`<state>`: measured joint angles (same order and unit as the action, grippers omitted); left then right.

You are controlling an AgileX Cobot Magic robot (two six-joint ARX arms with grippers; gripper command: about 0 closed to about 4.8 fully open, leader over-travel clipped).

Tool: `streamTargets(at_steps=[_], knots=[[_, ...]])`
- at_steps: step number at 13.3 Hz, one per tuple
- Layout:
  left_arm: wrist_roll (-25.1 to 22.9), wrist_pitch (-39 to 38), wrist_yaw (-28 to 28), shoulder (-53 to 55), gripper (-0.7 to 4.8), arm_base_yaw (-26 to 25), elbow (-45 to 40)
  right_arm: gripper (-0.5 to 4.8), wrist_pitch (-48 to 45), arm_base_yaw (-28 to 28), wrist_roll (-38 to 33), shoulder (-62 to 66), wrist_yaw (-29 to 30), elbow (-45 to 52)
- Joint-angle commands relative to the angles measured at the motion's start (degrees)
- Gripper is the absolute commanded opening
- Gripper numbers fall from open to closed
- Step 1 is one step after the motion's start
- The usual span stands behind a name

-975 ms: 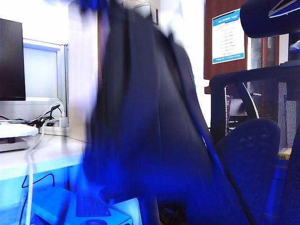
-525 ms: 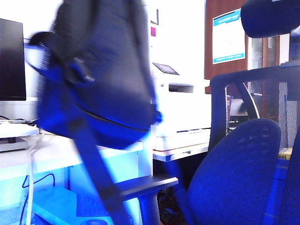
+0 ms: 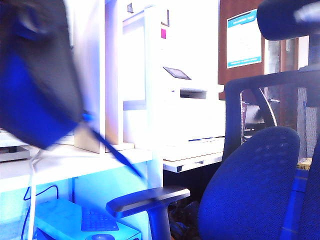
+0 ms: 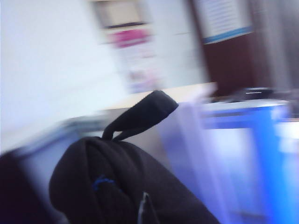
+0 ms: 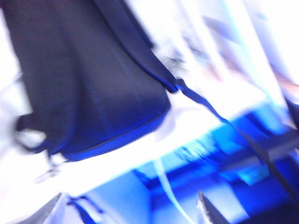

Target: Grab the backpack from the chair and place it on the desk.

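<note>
The dark navy backpack [image 3: 35, 85] hangs blurred at the far left of the exterior view, above the white desk [image 3: 75, 162], with one strap [image 3: 117, 156] trailing down to the right. In the left wrist view my left gripper [image 4: 142, 212] is shut on the backpack's top fabric [image 4: 107, 182], just below its grab loop [image 4: 140, 114]. My right gripper [image 5: 128, 212] stands open and empty, apart from the backpack [image 5: 88, 79], which it sees over the desk edge. The chair [image 3: 250, 185] stands at the right with no backpack on it. Neither gripper shows in the exterior view.
A pale wood divider [image 3: 90, 75] and a white post [image 3: 152, 90] rise from the desk. The chair's armrest [image 3: 147, 197] juts out below the desk edge. A white printer [image 3: 195, 115] stands behind. Under the desk lie a keyboard [image 3: 97, 220] and a white cable [image 3: 31, 200].
The backpack has swung from the middle of the exterior view, in front of the chair, leftward to above the desk. The armrest, post and printer behind it have come into sight.
</note>
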<state>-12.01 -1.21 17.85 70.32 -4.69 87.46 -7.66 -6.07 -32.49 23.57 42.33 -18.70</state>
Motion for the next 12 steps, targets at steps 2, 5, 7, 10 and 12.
streamTargets(at_steps=[2,5,7,10,12], knots=[[-1.07,17.9,3.87,0.5,-0.06,-14.62,6.56,3.58,-4.55,-3.23,-2.69,0.0,1.4,-0.24],[-0.63,18.47,5.4,7.56,-0.06,-22.16,13.99,3.58,-7.89,-5.33,-5.31,0.42,3.02,-0.42],[-0.61,18.25,5.27,11.76,-0.06,-24.48,14.71,3.58,-7.98,-6.91,-5.6,1.07,2.34,-1.7],[-1.33,15.21,-8.17,17.73,-0.05,-24.65,14.69,3.04,-8.04,-7.32,-6.67,3.67,2.78,-3.19],[-1.4,9.33,-18.14,20.7,1.41,-26.03,14.69,3.05,-7.85,-7.21,-6.71,5.38,2.84,-4.76]])
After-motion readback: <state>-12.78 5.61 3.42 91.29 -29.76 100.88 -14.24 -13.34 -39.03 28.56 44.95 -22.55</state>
